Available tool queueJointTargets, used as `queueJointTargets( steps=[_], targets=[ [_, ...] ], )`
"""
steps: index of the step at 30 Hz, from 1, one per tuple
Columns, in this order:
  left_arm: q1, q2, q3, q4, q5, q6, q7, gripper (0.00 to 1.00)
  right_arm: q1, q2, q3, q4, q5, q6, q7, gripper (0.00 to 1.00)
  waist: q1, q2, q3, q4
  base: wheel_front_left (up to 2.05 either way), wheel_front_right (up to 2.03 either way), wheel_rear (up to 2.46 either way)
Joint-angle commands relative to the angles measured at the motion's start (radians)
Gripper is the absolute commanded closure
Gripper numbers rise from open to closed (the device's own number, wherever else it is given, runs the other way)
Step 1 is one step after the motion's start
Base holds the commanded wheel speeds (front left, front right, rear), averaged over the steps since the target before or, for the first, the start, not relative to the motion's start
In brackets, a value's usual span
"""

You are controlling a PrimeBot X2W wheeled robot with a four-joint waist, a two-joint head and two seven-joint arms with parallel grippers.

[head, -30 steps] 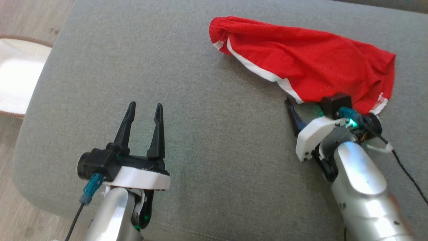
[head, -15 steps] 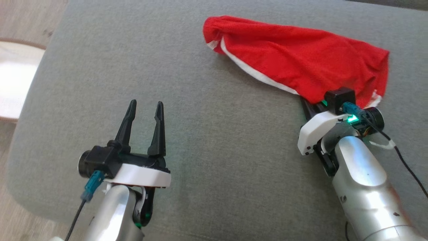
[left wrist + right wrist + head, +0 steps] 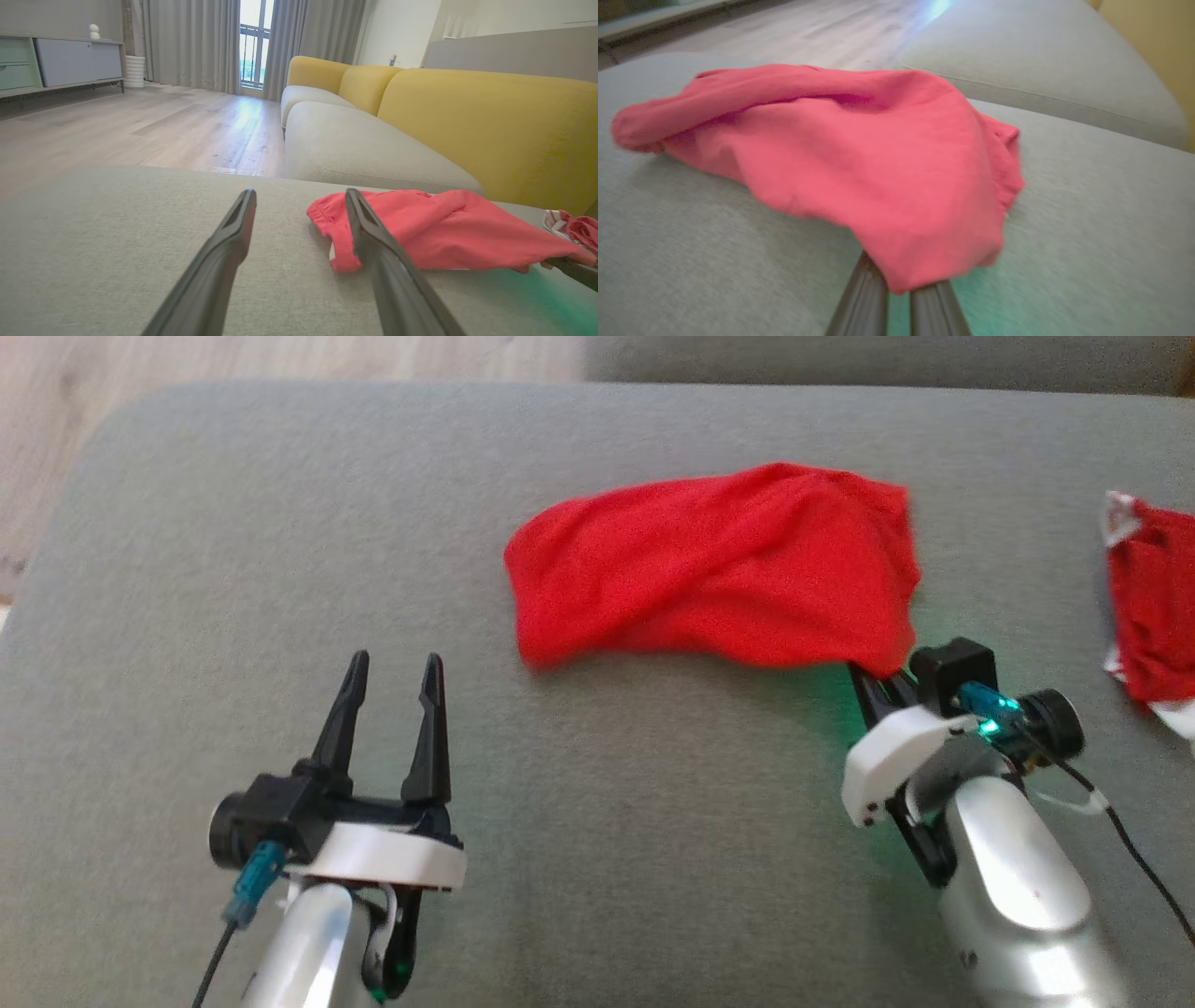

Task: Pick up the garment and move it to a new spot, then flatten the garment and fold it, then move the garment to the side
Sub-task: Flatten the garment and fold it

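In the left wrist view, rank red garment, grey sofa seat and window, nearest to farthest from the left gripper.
1. Red garment, just right of the left gripper.
2. Grey sofa seat, behind it.
3. Window, far back.

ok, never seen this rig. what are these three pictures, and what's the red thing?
It's a two-armed robot working over a grey cushion. One picture looks down from its head; the other two come from a camera on each wrist, looking along that arm's two dark fingers. The left gripper is open, holding nothing. The right gripper is shut on a corner of the red garment, most of which rests on the cushion. Another red-and-white cloth lies at the head view's right edge.
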Motion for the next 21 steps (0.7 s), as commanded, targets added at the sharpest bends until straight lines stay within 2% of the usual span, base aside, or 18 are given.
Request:
queueJointTargets(
  steps=[1, 9, 14, 18, 20, 21],
  targets=[
    [-0.004, 0.007, 0.034, -0.027, 0.007, -0.007, -0.005, 0.00, 0.014, 0.007, 0.001, -0.065, -0.024, -0.001, 0.021, 1.00, 0.0001, 0.0000, -0.042, -0.054, 0.00, 0.00, 0.00],
    [0.017, 0.007, 0.020, -0.034, 0.003, -0.005, -0.005, 0.00, 0.157, -0.005, -0.124, -0.285, -0.158, -0.001, 0.181, 1.00, 0.0001, 0.0000, -0.068, -0.118, 0.00, 0.00, 0.00],
    [0.025, 0.007, 0.014, -0.033, 0.007, -0.006, -0.005, 0.00, 0.242, -0.028, -0.165, -0.420, -0.183, -0.001, 0.287, 1.00, 0.0001, 0.0000, -0.075, -0.140, 0.00, 0.00, 0.00],
    [0.025, 0.007, 0.011, -0.032, 0.005, -0.006, -0.005, 0.00, 0.300, -0.028, -0.178, -0.480, -0.170, -0.001, 0.345, 1.00, 0.0001, 0.0000, -0.077, -0.147, 0.00, 0.00, 0.00],
    [0.023, 0.007, 0.004, -0.032, 0.003, -0.006, -0.005, 0.00, 0.319, -0.027, -0.181, -0.493, -0.170, -0.001, 0.347, 0.00, 0.0001, 0.0000, -0.076, -0.145, 0.00, 0.00, 0.00],
    [0.021, 0.007, 0.000, -0.031, 0.002, -0.006, -0.005, 0.00, 0.326, -0.024, -0.185, -0.497, -0.169, -0.001, 0.343, 0.00, 0.0001, 0.0000, -0.076, -0.142, 0.00, 0.00, 0.00]
  ],
)
